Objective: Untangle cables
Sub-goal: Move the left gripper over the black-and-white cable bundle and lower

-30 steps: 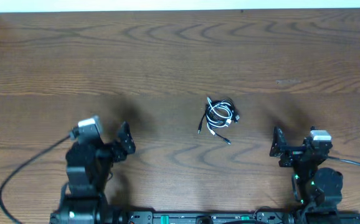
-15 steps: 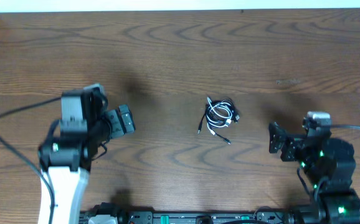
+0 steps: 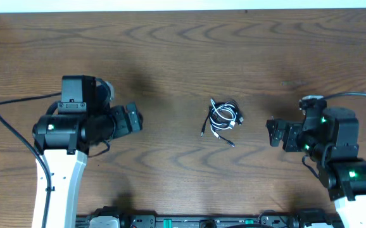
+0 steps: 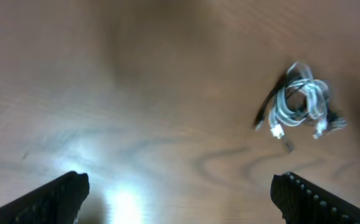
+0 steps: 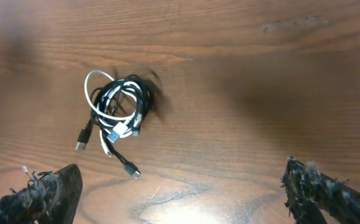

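Lying a little right of the middle of the wooden table (image 3: 170,50), the cables (image 3: 223,118) sit bunched in one small knot. From the right wrist view the cables (image 5: 119,115) show a white cord looped through a coil of black cord, with a black plug end poking out toward the lower left and another trailing just below the bundle. In the left wrist view the same bundle (image 4: 299,102) is blurred, so only the pale loops and a dark strand can be made out.

Nothing touches the knot. The right gripper (image 3: 273,133) hangs to the right of it and slightly nearer the robot's base, near but clearly apart, pointing toward the bundle. Its fingers (image 5: 49,190) stand wide apart with only bare wood between them. The left gripper (image 3: 134,118) is on the other side, well apart from the cables and also aimed their way. Its fingers (image 4: 65,190) are likewise spread wide and hold nothing. A thick black arm cable (image 3: 6,126) curves out behind the left arm.
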Motion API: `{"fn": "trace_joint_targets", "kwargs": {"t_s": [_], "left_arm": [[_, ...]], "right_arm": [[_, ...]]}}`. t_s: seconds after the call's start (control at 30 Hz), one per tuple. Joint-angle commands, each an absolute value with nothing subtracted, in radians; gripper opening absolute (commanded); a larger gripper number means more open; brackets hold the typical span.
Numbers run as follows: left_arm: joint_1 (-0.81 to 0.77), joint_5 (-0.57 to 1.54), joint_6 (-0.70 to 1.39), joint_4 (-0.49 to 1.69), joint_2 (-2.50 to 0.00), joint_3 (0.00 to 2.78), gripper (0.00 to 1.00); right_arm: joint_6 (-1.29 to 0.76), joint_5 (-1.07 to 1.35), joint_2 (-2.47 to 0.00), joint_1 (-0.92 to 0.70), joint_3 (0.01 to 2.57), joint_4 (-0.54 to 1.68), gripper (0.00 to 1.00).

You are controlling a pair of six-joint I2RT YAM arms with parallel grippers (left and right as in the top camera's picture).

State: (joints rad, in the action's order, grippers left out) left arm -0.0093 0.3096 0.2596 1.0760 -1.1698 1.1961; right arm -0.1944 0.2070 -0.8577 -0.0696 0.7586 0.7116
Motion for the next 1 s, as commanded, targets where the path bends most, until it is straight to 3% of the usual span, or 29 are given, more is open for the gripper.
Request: {"fn": "trace_joint_targets", "kwargs": {"t_s": [0.0,0.33,0.97], "left_arm": [[-0.006,0.398,0.294,0.989,-1.171,1.208,0.98],[-0.138,0.368,0.354,0.728,-1.238,1.208,0.98],[-0.493,0.355,0.354,0.406,-1.746,1.208,0.98]], "right_arm": [[-0.194,0.247,-0.863,-0.065,0.786,0.709,0.99],[-0.194,0.246,-0.862,-0.065,0.785,0.692,0.99],[-0.217,0.246,-0.862,-0.065,0.785,0.71,0.99]]}}
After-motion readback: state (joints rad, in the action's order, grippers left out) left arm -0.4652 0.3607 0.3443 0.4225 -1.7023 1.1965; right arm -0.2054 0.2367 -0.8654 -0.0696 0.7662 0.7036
